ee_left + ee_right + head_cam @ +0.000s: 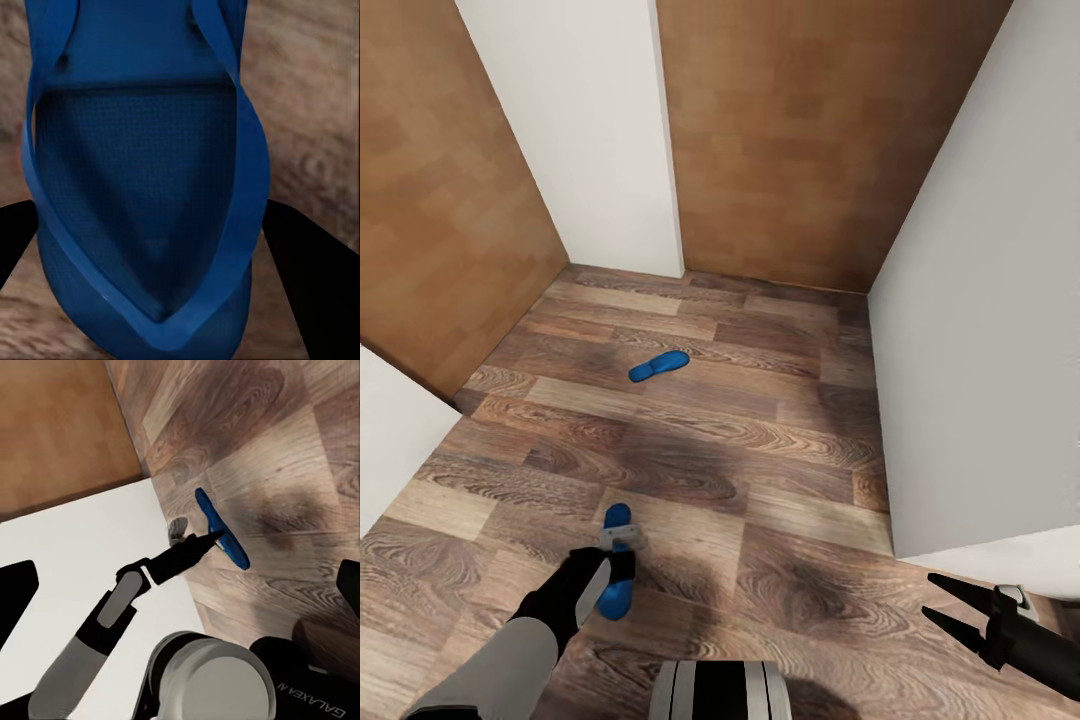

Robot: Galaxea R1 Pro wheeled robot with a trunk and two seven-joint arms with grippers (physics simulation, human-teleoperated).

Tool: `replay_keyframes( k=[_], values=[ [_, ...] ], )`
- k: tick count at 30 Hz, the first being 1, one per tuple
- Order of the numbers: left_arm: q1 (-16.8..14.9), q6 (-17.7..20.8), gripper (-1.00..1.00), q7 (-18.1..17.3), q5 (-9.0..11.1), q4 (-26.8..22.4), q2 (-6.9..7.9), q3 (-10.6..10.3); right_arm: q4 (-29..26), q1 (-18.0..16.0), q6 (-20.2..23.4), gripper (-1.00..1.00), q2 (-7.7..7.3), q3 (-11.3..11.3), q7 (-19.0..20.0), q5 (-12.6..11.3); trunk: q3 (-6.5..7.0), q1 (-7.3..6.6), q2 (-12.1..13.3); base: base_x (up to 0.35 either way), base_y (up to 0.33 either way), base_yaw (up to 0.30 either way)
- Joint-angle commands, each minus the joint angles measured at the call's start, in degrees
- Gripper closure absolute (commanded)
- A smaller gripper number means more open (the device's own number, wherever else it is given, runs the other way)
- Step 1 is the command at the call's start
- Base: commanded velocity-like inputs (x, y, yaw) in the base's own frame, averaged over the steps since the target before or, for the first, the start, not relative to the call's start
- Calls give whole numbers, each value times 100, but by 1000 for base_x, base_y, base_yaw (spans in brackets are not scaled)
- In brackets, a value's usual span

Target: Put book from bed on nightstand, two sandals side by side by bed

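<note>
Wood-plank floor carries one sandal. The near sandal is held off the floor by the left gripper, whose jaws grip either side of it, squarely across the sole. The far sandal lies well apart, toward the wall corner. The right gripper hangs with jaws apart. The left wrist view shows the straps; the right wrist view shows the near sandal edge-on.
</note>
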Motion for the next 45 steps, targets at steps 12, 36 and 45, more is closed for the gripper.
replay_keyframes(
  k=[12,36,45],
  values=[
    [4,125,100,-3697,1308,-222,1332,169,17,-3,22,-100,-6,-6,13,35,262,-31,15,0,0,0],
    [4,279,100,-4719,1376,-205,1385,139,20,-4,22,-100,-3,-12,29,446,528,-62,31,0,0,0],
    [4,273,100,-4710,1378,-196,1381,139,20,-3,22,-100,-2,-15,30,446,639,-75,38,0,0,0]
  ],
)
